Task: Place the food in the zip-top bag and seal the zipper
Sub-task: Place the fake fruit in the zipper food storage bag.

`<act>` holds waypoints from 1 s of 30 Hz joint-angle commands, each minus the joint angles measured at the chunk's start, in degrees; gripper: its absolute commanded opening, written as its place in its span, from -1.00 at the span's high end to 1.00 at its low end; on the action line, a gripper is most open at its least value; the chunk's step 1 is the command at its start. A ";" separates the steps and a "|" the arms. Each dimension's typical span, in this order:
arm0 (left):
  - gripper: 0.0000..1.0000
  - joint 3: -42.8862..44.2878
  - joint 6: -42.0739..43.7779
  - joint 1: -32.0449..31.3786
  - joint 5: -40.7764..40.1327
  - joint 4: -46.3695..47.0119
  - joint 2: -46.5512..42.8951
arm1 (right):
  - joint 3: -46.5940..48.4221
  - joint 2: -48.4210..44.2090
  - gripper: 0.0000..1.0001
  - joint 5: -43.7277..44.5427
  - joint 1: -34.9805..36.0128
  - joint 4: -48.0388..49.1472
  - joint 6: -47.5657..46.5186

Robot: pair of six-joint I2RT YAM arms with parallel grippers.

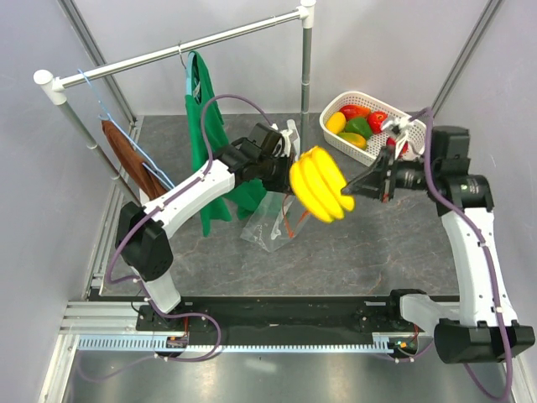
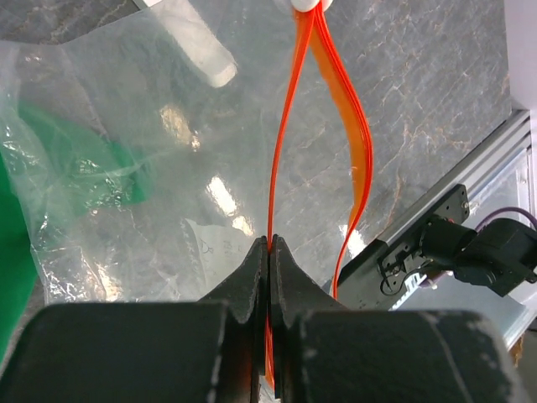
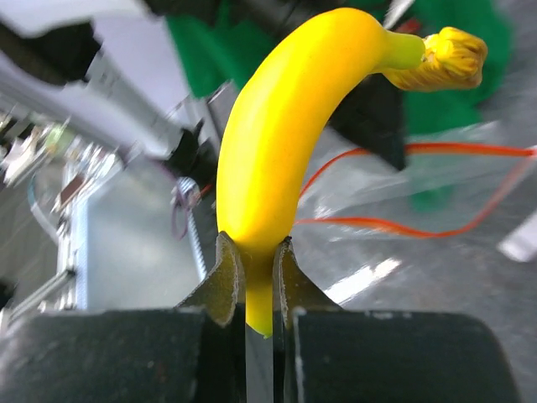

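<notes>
While left claw (image 2: 268,245) pinches zipper (image 2: 284,134) of zip-top bag (image 2: 126,193), right claw (image 3: 254,256) clamps banana bunch (image 3: 264,143) near it.

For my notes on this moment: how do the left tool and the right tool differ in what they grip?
The left tool grips the thin orange-red zipper of the clear bag; the right tool grips the thick yellow banana bunch at one end. The left tool's jaws nearly meet; the right tool's jaws are held apart by the fruit. Both are shut on something.
</notes>
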 commanded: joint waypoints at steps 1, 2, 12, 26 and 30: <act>0.96 -1.44 0.09 1.27 2.25 2.68 -4.42 | -4.09 -2.90 1.00 -0.57 5.79 -5.77 -6.03; 0.96 -1.88 0.09 1.36 2.60 3.03 -4.69 | -4.19 -2.90 1.00 -0.13 6.58 -8.06 -7.87; 0.96 -7.15 3.43 3.12 15.86 9.89 -7.77 | -4.36 -3.43 1.00 0.75 9.22 -27.07 -25.72; 0.96 -8.03 4.66 3.12 23.17 11.21 -8.29 | -1.90 6.40 1.00 6.56 15.20 -30.85 -27.93; 0.96 -9.44 6.06 3.03 22.20 11.56 -9.26 | -1.81 7.73 1.00 4.62 15.11 -28.76 -22.14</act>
